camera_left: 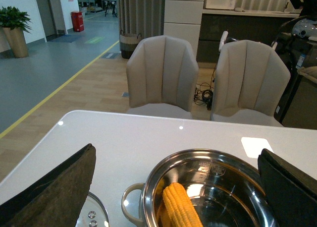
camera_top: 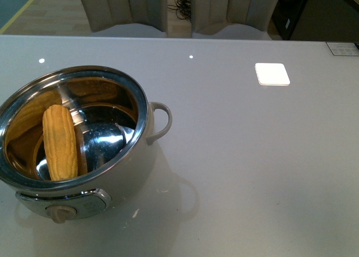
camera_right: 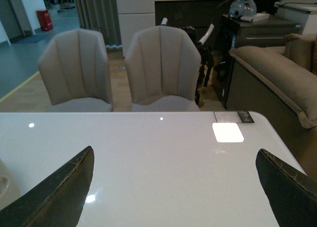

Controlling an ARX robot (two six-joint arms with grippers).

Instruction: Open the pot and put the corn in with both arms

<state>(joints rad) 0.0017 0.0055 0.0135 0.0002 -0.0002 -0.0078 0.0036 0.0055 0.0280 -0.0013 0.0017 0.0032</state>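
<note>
The cream-white pot (camera_top: 130,173) stands open at the table's front left, with its steel rim (camera_top: 140,108), loop side handle (camera_top: 161,121) and beige knob (camera_top: 60,213) showing. The yellow corn (camera_top: 60,142) lies inside it, leaning on the wall. In the left wrist view the pot (camera_left: 223,160) and corn (camera_left: 181,207) lie below my open, empty left gripper (camera_left: 181,187). The glass lid (camera_left: 94,213) rests on the table beside the pot. My right gripper (camera_right: 176,187) is open and empty over bare table. Neither arm shows in the front view.
A white square patch (camera_top: 272,74) lies on the grey table (camera_top: 252,156) at the back right. Two beige chairs (camera_top: 126,10) stand behind the far edge. A sofa (camera_right: 277,73) is off to the right of the table.
</note>
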